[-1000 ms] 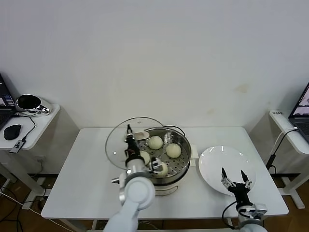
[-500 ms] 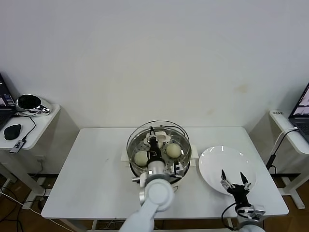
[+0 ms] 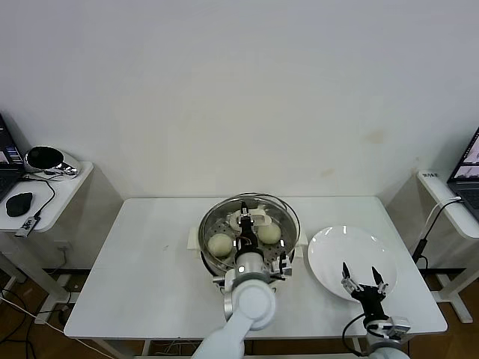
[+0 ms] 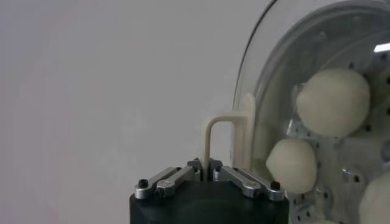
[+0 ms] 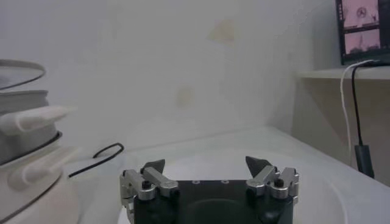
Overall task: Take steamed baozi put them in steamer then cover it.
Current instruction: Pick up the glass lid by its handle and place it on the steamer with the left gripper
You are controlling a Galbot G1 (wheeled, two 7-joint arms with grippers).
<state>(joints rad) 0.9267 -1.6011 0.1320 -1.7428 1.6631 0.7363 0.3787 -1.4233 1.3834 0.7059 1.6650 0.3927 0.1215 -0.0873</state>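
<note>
The steamed baozi (image 3: 218, 244) sit inside the steamer (image 3: 284, 258), on its perforated tray in the middle of the white table (image 3: 142, 277); two show plainly from above, and the left wrist view catches more of them through the glass. The clear glass lid (image 3: 288, 211) is over the pot's mouth, roughly centred, though I cannot tell whether it rests on the rim or hangs just above it. The left gripper (image 4: 205, 170) has its fingers pinched on the lid's white handle (image 4: 220, 137). The white plate (image 3: 337, 250), just right of the steamer, holds no buns, and the right gripper (image 3: 362, 280) hovers over its near edge with fingers spread. So loading looks done; what seems left is seating the lid and letting go.
</note>
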